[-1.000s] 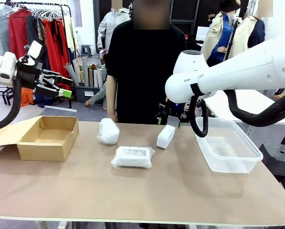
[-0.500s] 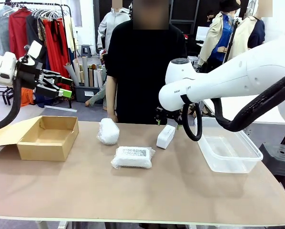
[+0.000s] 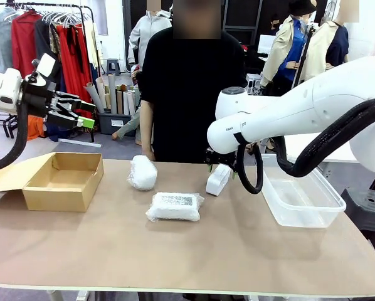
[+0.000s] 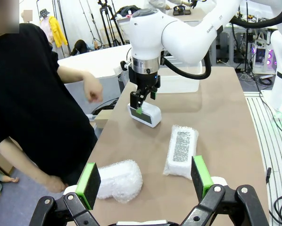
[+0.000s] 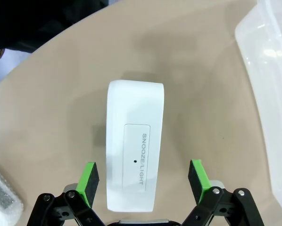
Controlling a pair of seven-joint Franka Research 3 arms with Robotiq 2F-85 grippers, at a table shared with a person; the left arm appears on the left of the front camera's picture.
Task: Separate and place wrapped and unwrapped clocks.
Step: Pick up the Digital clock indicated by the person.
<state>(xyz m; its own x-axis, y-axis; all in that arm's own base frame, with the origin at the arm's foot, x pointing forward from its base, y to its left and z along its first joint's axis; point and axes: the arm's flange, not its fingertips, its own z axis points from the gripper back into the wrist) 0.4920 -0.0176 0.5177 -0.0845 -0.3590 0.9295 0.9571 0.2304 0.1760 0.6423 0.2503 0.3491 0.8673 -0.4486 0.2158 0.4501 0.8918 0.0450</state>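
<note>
The unwrapped clock, a bare white block, lies on the table at centre right. In the right wrist view its top reads "SNOOZE/LIGHT". My right gripper hangs open straight above it, one green pad on each side, not touching. The left wrist view shows that gripper just over the clock. A rounded wrapped clock and a flat wrapped clock with a speckled label lie to the left. My left gripper is open and empty, high above the cardboard box.
An open cardboard box stands at the table's left. A clear plastic tub stands at the right, close beside my right arm. A person in black stands at the far edge with a hand lifted near the clock.
My right arm has swung left and come down, bringing its gripper over the unwrapped clock. The left arm and all three clocks have stayed put.
</note>
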